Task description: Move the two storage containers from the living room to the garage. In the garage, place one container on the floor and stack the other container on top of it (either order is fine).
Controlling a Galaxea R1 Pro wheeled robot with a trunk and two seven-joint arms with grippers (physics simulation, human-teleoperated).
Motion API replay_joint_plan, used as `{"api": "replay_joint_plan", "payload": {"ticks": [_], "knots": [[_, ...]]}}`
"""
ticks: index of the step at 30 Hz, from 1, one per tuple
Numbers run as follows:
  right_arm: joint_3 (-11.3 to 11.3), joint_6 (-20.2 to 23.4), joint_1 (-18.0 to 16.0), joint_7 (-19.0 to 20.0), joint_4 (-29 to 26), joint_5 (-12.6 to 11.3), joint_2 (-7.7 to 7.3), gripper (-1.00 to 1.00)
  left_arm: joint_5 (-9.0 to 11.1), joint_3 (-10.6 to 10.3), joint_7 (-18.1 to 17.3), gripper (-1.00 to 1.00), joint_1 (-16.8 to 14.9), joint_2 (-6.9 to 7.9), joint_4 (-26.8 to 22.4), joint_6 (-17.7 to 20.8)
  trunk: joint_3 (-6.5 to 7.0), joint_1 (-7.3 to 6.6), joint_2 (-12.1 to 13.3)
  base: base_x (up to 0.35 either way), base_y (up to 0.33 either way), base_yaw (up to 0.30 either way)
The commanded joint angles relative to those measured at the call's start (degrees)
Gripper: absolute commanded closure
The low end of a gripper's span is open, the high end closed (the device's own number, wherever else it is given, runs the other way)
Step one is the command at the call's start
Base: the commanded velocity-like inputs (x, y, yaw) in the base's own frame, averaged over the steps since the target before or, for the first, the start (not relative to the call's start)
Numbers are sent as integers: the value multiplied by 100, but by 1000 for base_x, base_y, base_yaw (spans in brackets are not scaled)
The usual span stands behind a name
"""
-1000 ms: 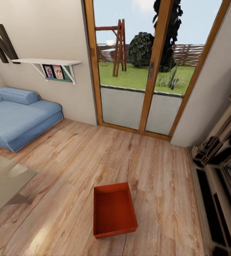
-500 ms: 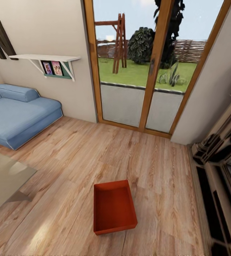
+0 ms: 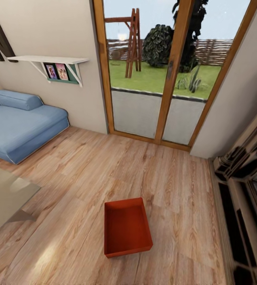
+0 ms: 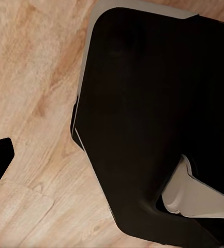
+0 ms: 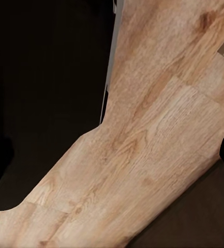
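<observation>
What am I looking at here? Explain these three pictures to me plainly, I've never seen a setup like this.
These are simulator renders from a wheeled robot with two arms. The large picture comes from its head camera, looking down into a living room: one orange-red storage container sits open and empty on the wood floor, with a blue sofa, a glass table and glass doors around it. The other two pictures come from cameras near each gripper; they show dark parts of the robot's body over the same planks. Nothing appears to be held yet.
</observation>
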Motion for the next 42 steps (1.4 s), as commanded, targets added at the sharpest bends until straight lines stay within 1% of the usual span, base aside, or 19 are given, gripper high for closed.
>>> {"api": "replay_joint_plan", "payload": {"ticks": [1, 20, 34, 42], "knots": [[47, -32, -7, -13, 17, -26, 3, -100, 25, 11, 3, -100, -3, 0, 2, -7, -18, 2, -10, 0, 0, 0], [43, -58, -7, -14, 17, -44, -1, -100, 9, 3, -55, -100, -3, -16, 18, 69, -195, 2, -10, 0, 0, 0], [39, -59, -7, -6, 17, -44, -1, -100, 8, 2, -58, -100, -3, -18, 18, 41, -325, 2, -10, 0, 0, 0], [30, -95, -7, -6, 17, -44, -1, -100, 13, 3, -58, -100, -3, -18, 12, 15, -352, 2, -10, 0, 0, 0]]}}
